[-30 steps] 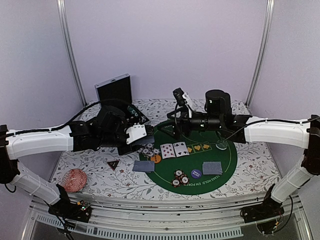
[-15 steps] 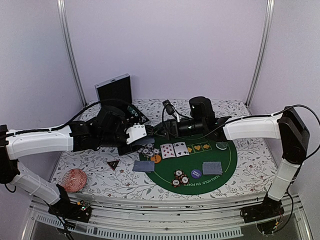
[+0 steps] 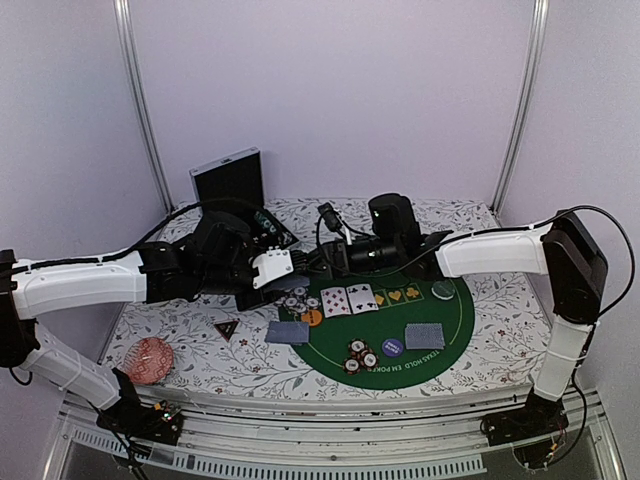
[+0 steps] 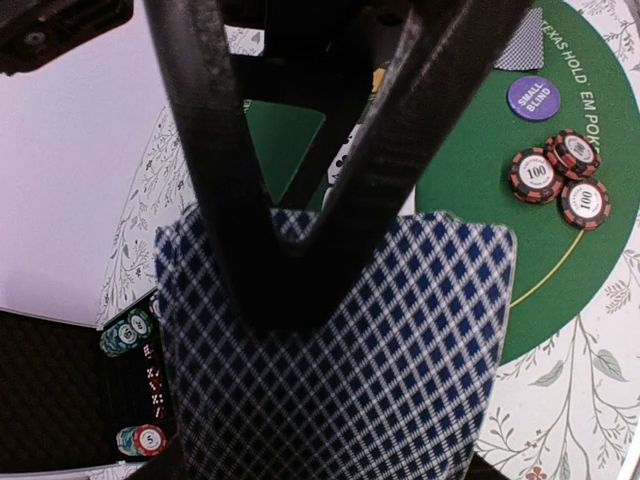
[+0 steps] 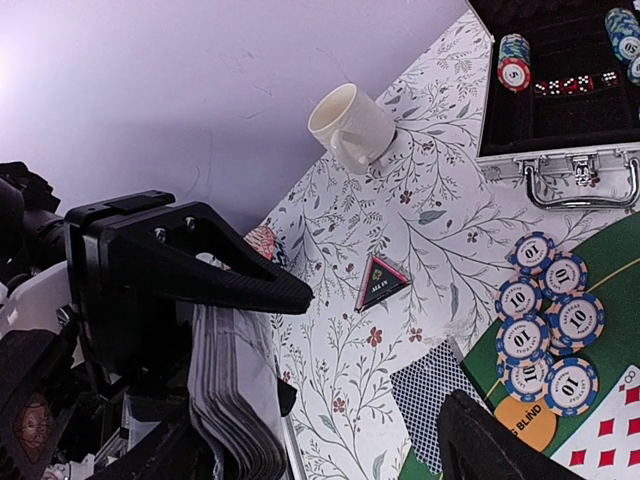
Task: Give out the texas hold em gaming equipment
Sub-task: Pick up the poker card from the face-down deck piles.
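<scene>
The fingers (image 4: 215, 180) of your left gripper (image 4: 290, 295) are closed on a deck of playing cards (image 4: 340, 390). Its blue-checked back faces the wrist camera, and it is held in the air over the left edge of the green mat (image 3: 455, 320). The fingers (image 5: 200, 265) of your right gripper (image 5: 380, 350) stand wide apart and grip nothing. One finger lies just beside the deck, whose stacked card edges show below it in the right wrist view. You cannot tell whether that finger touches the deck.

On the mat:
- **Centre:** two face-up cards (image 3: 348, 298) lie in a row.
- **Right end of that row:** a pale-green button (image 3: 442, 291).
- **Left edge:** blue 10 chips (image 5: 545, 320) are clustered, with an orange button (image 5: 525, 420) just beside them.
- **Next to the orange button:** a face-down hand (image 5: 435, 395) lies half off the mat.
- **Near right:** a second face-down hand (image 3: 424, 336) has the purple SMALL BLIND button (image 4: 531, 97) just beside it.
- **Near the purple button:** three red-and-black 100 chips (image 4: 560, 175).

Off the mat, on the floral cloth:
- The black triangular ALL IN marker (image 5: 382, 282).
- A cream mug (image 5: 350, 125), apart from the marker.
- An open chip case (image 5: 560, 100) holding chips and dice.
- A red patterned round object (image 3: 148, 360) at the near left.
</scene>
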{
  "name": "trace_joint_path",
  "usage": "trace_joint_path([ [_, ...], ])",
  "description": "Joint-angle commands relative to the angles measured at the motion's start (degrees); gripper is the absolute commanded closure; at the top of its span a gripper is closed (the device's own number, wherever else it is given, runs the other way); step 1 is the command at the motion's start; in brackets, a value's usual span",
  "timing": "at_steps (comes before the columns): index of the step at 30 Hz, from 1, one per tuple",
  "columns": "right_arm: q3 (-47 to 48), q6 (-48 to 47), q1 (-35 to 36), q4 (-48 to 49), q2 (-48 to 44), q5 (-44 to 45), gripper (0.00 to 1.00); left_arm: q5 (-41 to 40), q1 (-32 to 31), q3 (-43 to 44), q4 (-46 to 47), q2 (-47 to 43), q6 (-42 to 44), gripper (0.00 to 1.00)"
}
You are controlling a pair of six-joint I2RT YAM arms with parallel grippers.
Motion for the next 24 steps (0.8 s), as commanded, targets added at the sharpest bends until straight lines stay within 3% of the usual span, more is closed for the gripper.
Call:
trace_joint_path([
  [1, 1.6, -1.7, 0.4, -3.0, 0.1, 1.5, 0.24, 0.4, -0.5, 0.6, 1.4, -0.9, 0.0, 0.47],
  [24, 3.2, -6.5, 0.2, -11.4, -3.4, 4.1, 0.61, -0.2, -0.5, 0.3, 1.4, -0.9, 0.2, 0.48],
])
